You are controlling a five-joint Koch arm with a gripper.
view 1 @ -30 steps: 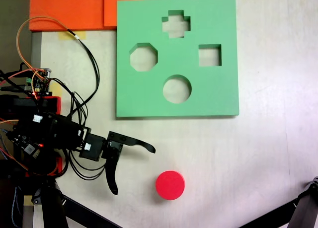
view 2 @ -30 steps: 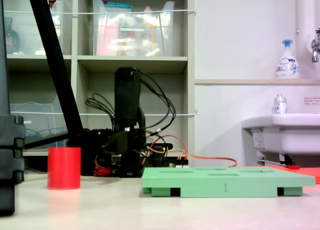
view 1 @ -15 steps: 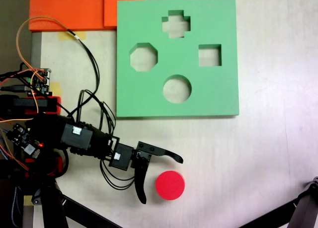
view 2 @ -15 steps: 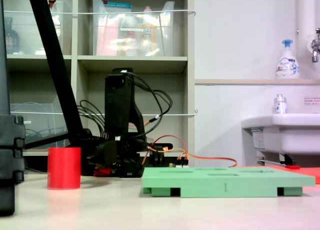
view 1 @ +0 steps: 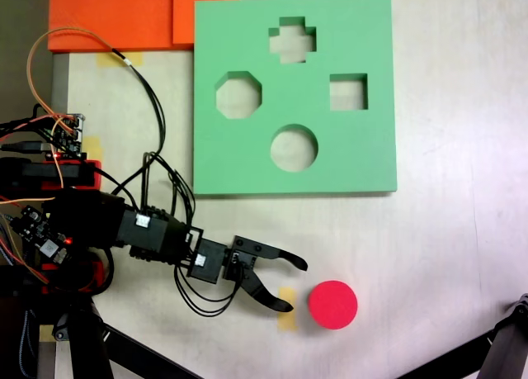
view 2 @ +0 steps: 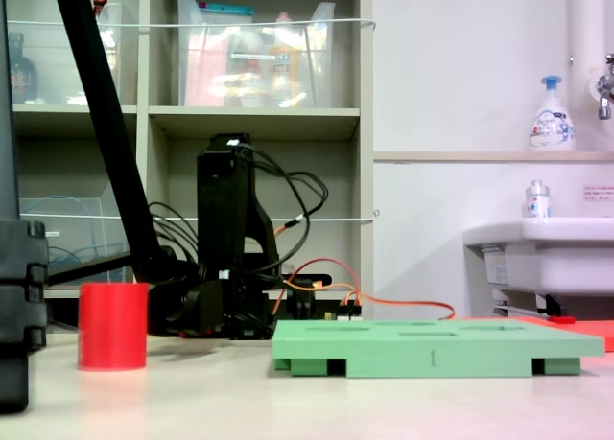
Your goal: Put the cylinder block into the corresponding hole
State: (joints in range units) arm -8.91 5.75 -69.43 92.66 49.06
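Cylinder block (view 1: 332, 305) free on table, just right of gripper (view 1: 290, 284) — jaws parted, holding nothing, not touching it.

A pale tabletop (view 1: 429, 255) fills the foreground, with orange foam sheets (view 1: 124, 16) at its top left corner seen from above. Behind it stands a beige shelving unit (view 2: 259, 119) holding clear plastic bins (view 2: 254, 57). To the right, a white wall (view 2: 460, 66), a white sink (view 2: 542, 253) and a soap dispenser (view 2: 550, 114) on a ledge
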